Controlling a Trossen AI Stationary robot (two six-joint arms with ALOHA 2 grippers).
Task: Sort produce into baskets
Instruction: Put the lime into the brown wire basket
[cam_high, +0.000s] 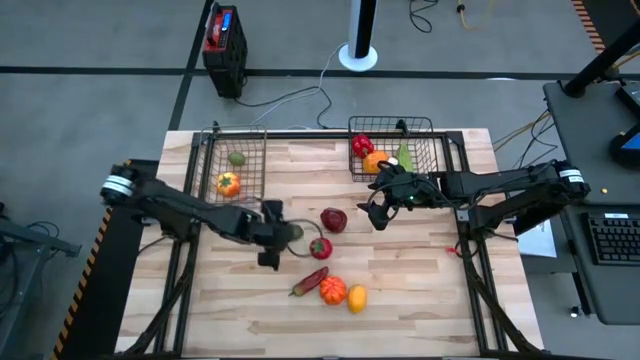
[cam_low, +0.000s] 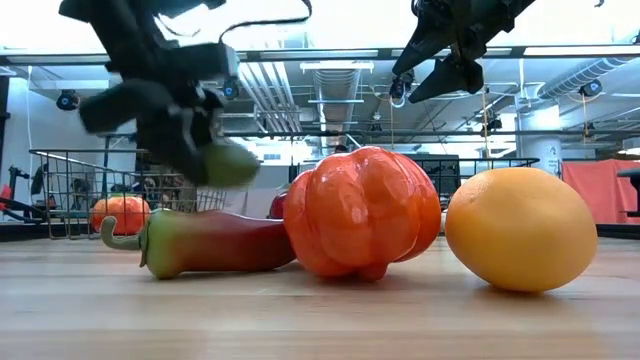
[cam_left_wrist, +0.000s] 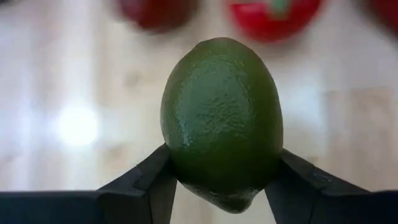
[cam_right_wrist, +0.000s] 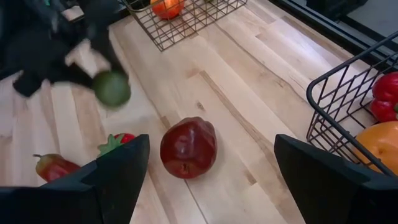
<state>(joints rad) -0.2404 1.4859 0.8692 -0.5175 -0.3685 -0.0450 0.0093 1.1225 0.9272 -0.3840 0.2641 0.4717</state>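
Observation:
My left gripper (cam_high: 283, 236) is shut on a green lime (cam_left_wrist: 222, 121) above the table's middle; the lime also shows in the low view (cam_low: 228, 163) and the right wrist view (cam_right_wrist: 112, 88). My right gripper (cam_high: 377, 208) hangs open and empty near the right basket (cam_high: 428, 150), above and to the right of a dark maroon apple (cam_right_wrist: 188, 147). On the table lie a red tomato (cam_high: 320, 248), a chili (cam_low: 205, 243), an orange pepper (cam_low: 362, 212) and a yellow lemon (cam_low: 520, 242). The left basket (cam_high: 250, 150) holds a green piece (cam_high: 237, 158) and an orange tomato (cam_high: 228, 184). My left gripper pinches the lime between its two fingers (cam_left_wrist: 146, 183), on opposite sides of the lime's end nearer the wrist (cam_left_wrist: 186, 177). The lime's long axis runs along the fingers and its other end sticks out past the tips. In the low view it hangs clear of the table.
The right basket holds a red pepper (cam_high: 361, 146), an orange (cam_high: 375, 162) and a green piece (cam_high: 404, 157). A black box with a red top (cam_high: 223, 38) stands on the floor beyond the table. Bare wood lies along the near edge (cam_high: 250, 320).

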